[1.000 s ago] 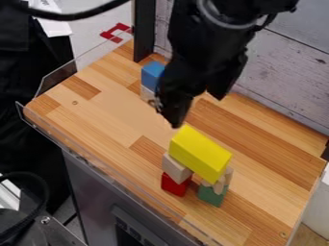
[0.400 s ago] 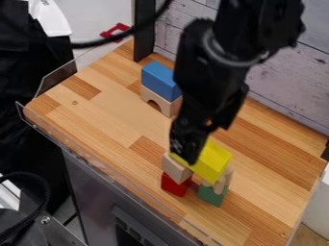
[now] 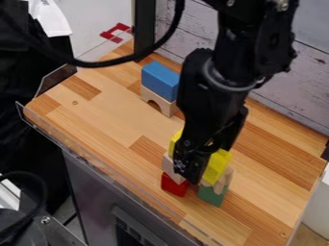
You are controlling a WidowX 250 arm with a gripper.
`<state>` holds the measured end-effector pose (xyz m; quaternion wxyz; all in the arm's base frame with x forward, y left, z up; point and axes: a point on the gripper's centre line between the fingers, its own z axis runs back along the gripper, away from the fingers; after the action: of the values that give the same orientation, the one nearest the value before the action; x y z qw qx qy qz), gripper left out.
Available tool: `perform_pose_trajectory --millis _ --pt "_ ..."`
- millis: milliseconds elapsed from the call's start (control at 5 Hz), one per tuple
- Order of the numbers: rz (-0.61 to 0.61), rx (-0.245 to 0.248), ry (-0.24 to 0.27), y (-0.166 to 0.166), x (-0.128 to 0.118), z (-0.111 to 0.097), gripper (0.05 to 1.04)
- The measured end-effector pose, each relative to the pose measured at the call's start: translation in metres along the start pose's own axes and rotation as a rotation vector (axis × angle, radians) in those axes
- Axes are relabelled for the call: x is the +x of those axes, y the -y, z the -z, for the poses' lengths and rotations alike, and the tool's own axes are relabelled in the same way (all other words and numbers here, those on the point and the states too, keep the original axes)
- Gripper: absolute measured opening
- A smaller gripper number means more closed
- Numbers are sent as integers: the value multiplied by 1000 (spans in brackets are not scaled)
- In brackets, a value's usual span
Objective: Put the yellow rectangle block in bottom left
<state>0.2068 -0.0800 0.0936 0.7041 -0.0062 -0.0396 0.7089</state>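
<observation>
Leftmost, a clear rail edges the wooden counter, planks running from it toward the blocks. Far side: blue block atop a pale arch, near a black post. Near side, right of centre: pale block on red block; the yellow rectangle block lies across the top, its right part over pale pieces and green block. Gripper down at yellow, partly covering it; opening and hold cannot be told. Plank wall behind, far right.
</observation>
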Motion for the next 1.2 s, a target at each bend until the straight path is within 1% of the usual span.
perform_pose_trajectory --millis 200,600,800,1200 --pt "-23 0 -1 1 4 1 999" --pt "-48 -3 13 3 10 2 999" --pt "-54 -18 23 10 10 -1 999" --pt "-50 10 35 16 7 12 999"
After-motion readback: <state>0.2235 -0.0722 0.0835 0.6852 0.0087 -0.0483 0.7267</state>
